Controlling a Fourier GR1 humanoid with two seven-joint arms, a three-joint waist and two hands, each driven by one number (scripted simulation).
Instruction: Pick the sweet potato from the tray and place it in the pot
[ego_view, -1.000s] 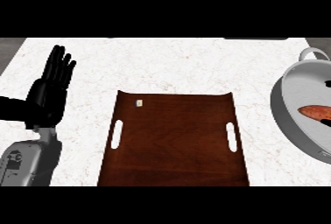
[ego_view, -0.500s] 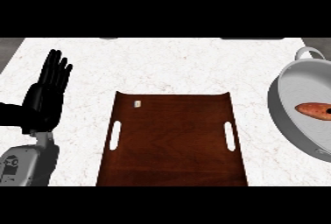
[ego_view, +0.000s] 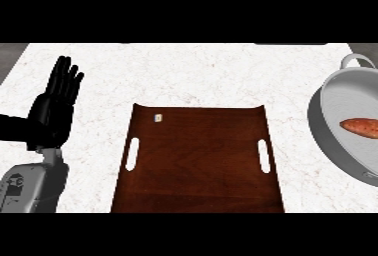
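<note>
An orange-brown sweet potato (ego_view: 361, 127) lies inside the grey metal pot (ego_view: 332, 135) at the right edge of the head view. The dark wooden tray (ego_view: 198, 160) sits mid-counter with nothing on it apart from a small pale label near its top left corner. My left hand (ego_view: 53, 107) rests at the left side, fingers straight and pointing up, holding nothing. My right hand does not show in the view.
The white marbled counter (ego_view: 192, 70) stretches behind and around the tray. The pot's loop handle (ego_view: 354, 59) points toward the far right corner. My left forearm (ego_view: 28, 185) rises from the lower left corner.
The view has barely shifted, so the pot and tray sit in about the same place as before. The sweet potato stays in the pot. The left hand barely moves.
</note>
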